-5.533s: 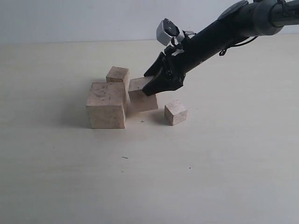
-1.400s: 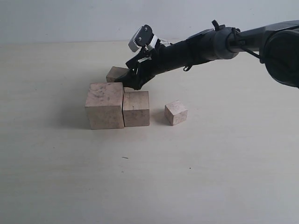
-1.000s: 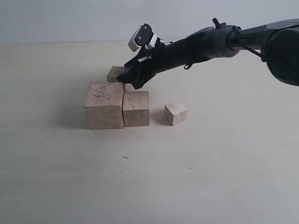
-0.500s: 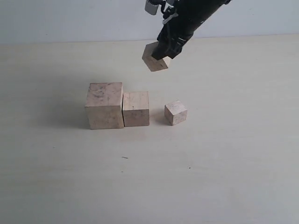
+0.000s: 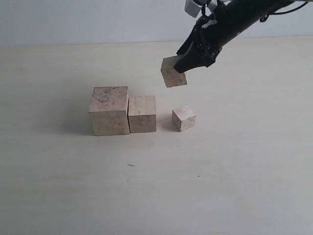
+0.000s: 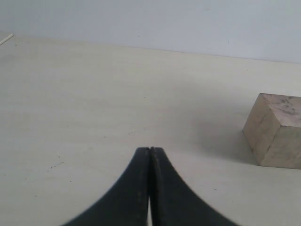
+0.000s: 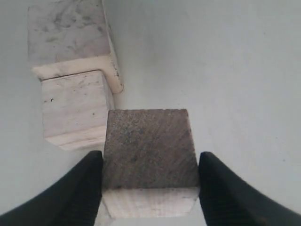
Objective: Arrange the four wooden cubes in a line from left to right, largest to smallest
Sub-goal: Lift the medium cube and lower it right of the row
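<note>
Pale beige tabletop (image 5: 156,196) carries three wooden cubes in a row. The largest cube (image 5: 110,110) is placed at the left and is touched by the second-largest cube (image 5: 142,113). The smallest cube (image 5: 184,118) is set apart to the right. Beyond the row, a fourth cube (image 5: 173,73) is held tilted in the air, clamped between the jaws of the right gripper (image 5: 185,63). The left gripper (image 6: 149,157) is seen over the tabletop, jaws pressed together, the largest cube near.

Matte black arm (image 5: 242,18) — tapered pincer (image 5: 186,62)
</note>
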Tool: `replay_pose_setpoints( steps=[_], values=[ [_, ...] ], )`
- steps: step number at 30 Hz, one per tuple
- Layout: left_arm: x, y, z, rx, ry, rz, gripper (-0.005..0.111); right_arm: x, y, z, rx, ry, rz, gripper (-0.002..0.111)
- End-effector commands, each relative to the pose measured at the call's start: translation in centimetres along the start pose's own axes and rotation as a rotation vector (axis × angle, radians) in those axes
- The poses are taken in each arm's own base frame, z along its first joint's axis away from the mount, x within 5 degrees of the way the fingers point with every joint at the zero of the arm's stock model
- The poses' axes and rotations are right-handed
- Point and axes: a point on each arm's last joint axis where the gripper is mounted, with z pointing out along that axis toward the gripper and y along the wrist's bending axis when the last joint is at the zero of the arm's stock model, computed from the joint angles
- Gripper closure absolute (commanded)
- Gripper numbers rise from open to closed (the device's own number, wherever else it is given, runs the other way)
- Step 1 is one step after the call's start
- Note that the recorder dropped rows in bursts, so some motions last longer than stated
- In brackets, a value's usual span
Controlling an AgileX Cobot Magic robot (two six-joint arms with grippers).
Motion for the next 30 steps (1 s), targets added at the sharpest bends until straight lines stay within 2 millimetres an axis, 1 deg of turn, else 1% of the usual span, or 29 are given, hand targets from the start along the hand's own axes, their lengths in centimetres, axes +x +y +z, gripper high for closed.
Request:
replay_pose_setpoints(
  steps=[1,4,7,11,14,17,23,30],
  values=[
    [-0.1,0.0,0.0,0.005,-0.015,-0.001,0.107,1.7,0.3,2.0,0.044,-0.083,-0.025,0.108],
    [-0.1,0.0,0.0,0.005,-0.015,-0.001,0.107,2.7,-0.1,2.8,0.090,-0.088,-0.050,0.108],
    [-0.1,0.0,0.0,0.005,-0.015,-0.001,0.107,3.4,-0.4,3.9,0.083,-0.110,-0.045,0.108],
    [-0.1,0.0,0.0,0.005,-0.015,-0.001,0.107,4.8,-0.3,5.6,0.006,-0.107,-0.067,0.108],
    [-0.1,0.0,0.0,0.005,-0.015,-0.001,0.107,5.9,0.2,6.3,-0.068,-0.053,-0.100,0.108],
    [-0.1,0.0,0.0,0.005,-0.015,-0.001,0.107,6.4,0.7,6.3,-0.130,-0.008,-0.136,0.108],
    [-0.1,0.0,0.0,0.005,-0.015,-0.001,0.107,6.4,1.6,6.1,-0.228,-0.012,-0.152,0.108],
    [-0.1,0.0,0.0,0.005,-0.015,-0.001,0.107,6.4,1.5,6.1,-0.215,-0.003,-0.157,0.108]
  ],
)
